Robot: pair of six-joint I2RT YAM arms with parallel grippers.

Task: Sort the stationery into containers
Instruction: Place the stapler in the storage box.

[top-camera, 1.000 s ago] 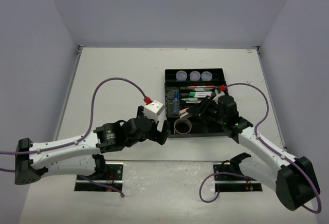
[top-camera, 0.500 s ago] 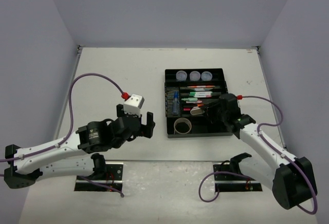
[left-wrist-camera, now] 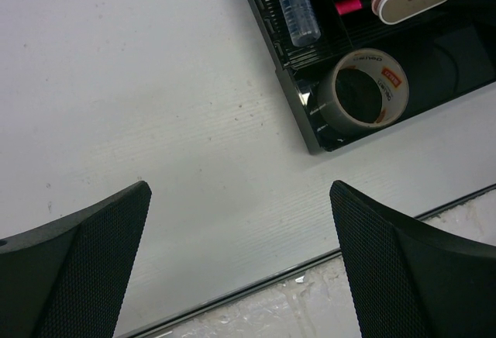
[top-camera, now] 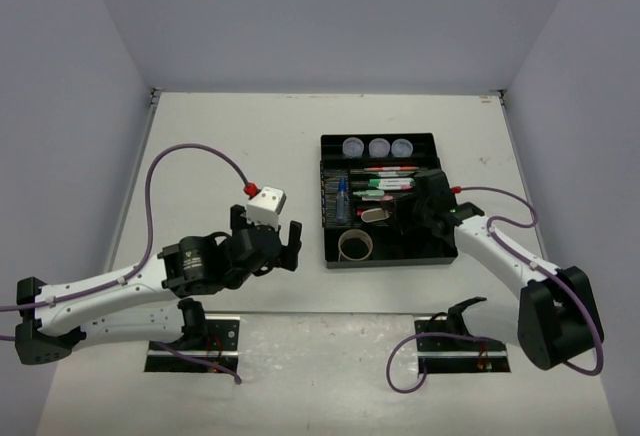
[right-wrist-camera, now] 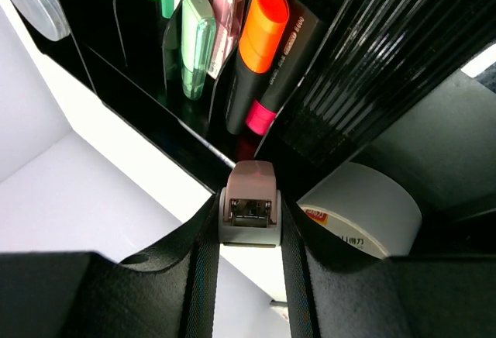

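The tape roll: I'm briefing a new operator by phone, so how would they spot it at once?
Find the black organiser tray right of centre on the white table. Look in its wide section at the near-left corner, just nearer than the blue-capped bottle. The tape roll sits there: the only tan ring with a dark hollow middle.

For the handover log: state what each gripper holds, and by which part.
The right gripper clamps the small white block by its two opposite sides. The left gripper is open and holds nothing.

A white table (top-camera: pixel 230 136) stands between pale grey walls (top-camera: pixel 330 16)
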